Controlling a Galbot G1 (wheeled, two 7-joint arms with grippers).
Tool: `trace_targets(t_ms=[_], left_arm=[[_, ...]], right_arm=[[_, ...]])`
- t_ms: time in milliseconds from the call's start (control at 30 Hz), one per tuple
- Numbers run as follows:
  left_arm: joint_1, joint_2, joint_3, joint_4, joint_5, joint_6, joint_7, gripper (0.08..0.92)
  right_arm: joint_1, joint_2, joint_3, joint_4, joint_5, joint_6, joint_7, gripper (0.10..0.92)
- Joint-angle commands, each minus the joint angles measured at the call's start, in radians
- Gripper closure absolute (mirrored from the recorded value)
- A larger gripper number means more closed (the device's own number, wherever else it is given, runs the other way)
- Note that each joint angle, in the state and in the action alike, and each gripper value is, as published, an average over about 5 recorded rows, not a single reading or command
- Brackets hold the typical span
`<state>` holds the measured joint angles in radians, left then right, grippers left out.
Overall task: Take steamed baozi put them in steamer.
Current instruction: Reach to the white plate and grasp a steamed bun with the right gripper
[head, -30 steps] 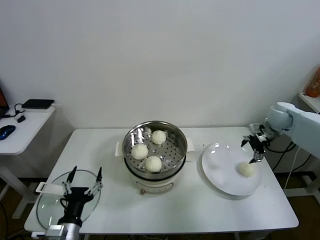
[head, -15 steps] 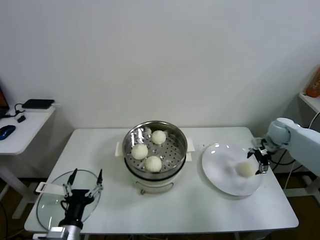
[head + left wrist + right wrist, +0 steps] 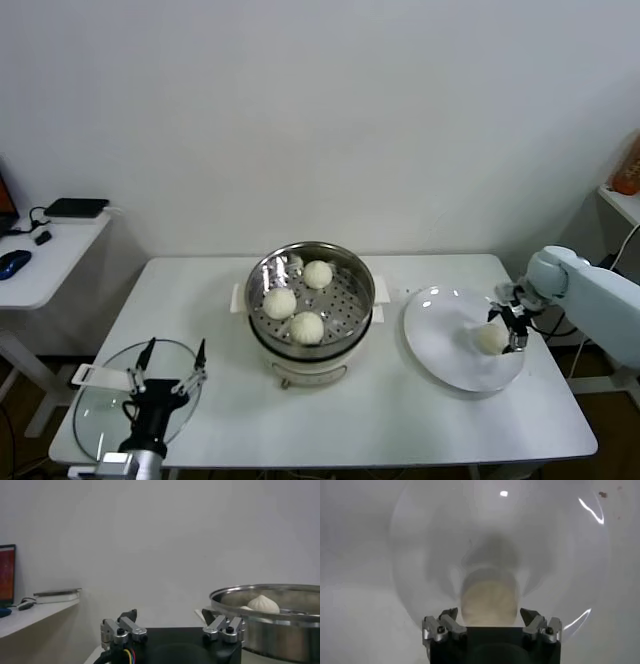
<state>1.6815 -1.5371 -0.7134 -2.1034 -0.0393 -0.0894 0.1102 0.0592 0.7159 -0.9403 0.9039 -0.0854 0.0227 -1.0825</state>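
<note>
The right gripper [image 3: 507,327] is seen with jaws spread wide, one bun [image 3: 490,339] lying between them on the plate [image 3: 440,350]. Three buns [image 3: 306,326] sit in the steamer [image 3: 360,272]. The left gripper [image 3: 168,368] is parked, jaws released, above the lid [image 3: 95,405]. No writing is readable.

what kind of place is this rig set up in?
Likely an office or lab room with a staged kitchen task, not a real kitchen: a plain white table against a bare wall, a side desk with a computer mouse, and a steamer as prop.

A plain white wall [image 3: 330,110] rises behind a white table [image 3: 390,420] and side desk [image 3: 45,262].
</note>
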Motion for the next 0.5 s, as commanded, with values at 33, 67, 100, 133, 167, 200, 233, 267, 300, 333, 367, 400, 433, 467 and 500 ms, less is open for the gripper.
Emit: trace_targets(t_ms=[33, 67, 100, 133, 167, 200, 233, 267, 300, 333, 367, 400, 433, 467, 500], left_arm=[[0.0, -0.002, 0.0, 0.002, 0.002, 0.0, -0.001, 0.177], [0.0, -0.002, 0.0, 0.003, 0.003, -0.001, -0.001, 0.177], [0.0, -0.003, 0.0, 0.003, 0.003, -0.001, -0.001, 0.177], [0.001, -0.003, 0.001, 0.003, 0.004, -0.001, -0.001, 0.177], [0.001, -0.003, 0.0, 0.003, 0.004, -0.001, -0.001, 0.177], [0.002, -0.003, 0.0, 0.003, 0.004, -0.001, -0.001, 0.177], [0.002, -0.003, 0.0, 0.003, 0.004, -0.001, -0.001, 0.177], [0.003, -0.003, 0.0, 0.003, 0.004, -0.001, -0.001, 0.177], [0.002, -0.004, 0.0, 0.003, 0.004, -0.001, -0.002, 0.177], [0.002, -0.004, 0.0, 0.003, 0.004, -0.001, -0.002, 0.177], [0.002, -0.004, 0.0, 0.002, 0.005, -0.001, -0.002, 0.177], [0.002, -0.004, 0.0, 0.002, 0.005, -0.001, -0.002, 0.177], [0.002, -0.004, 0.0, 0.002, 0.005, -0.001, -0.002, 0.177], [0.002, -0.004, 0.0, 0.002, 0.005, -0.001, -0.002, 0.177], [0.002, -0.004, 0.0, 0.002, 0.005, 0.0, -0.002, 0.177]], right_arm=[[-0.034, 0.028, 0.047, -0.044, -0.036, 0.022, 0.003, 0.203], [-0.037, 0.029, 0.05, -0.046, -0.037, 0.023, 0.003, 0.203], [-0.039, 0.031, 0.053, -0.048, -0.037, 0.024, 0.004, 0.203], [-0.041, 0.032, 0.055, -0.048, -0.038, 0.023, 0.004, 0.203], [-0.043, 0.033, 0.057, -0.049, -0.038, 0.023, 0.004, 0.203], [-0.045, 0.034, 0.059, -0.05, -0.04, 0.023, 0.004, 0.203], [-0.047, 0.036, 0.061, -0.051, -0.041, 0.023, 0.004, 0.203], [-0.049, 0.037, 0.064, -0.053, -0.042, 0.023, 0.004, 0.203], [-0.05, 0.039, 0.066, -0.054, -0.043, 0.023, 0.005, 0.203], [-0.051, 0.04, 0.068, -0.055, -0.044, 0.023, 0.004, 0.203], [-0.051, 0.041, 0.069, -0.056, -0.044, 0.023, 0.004, 0.203], [-0.051, 0.041, 0.069, -0.057, -0.044, 0.023, 0.003, 0.204], [-0.051, 0.041, 0.069, -0.056, -0.044, 0.022, 0.002, 0.206], [-0.051, 0.041, 0.069, -0.056, -0.044, 0.022, 0.002, 0.214], [-0.051, 0.04, 0.07, -0.056, -0.043, 0.022, 0.001, 0.229]])
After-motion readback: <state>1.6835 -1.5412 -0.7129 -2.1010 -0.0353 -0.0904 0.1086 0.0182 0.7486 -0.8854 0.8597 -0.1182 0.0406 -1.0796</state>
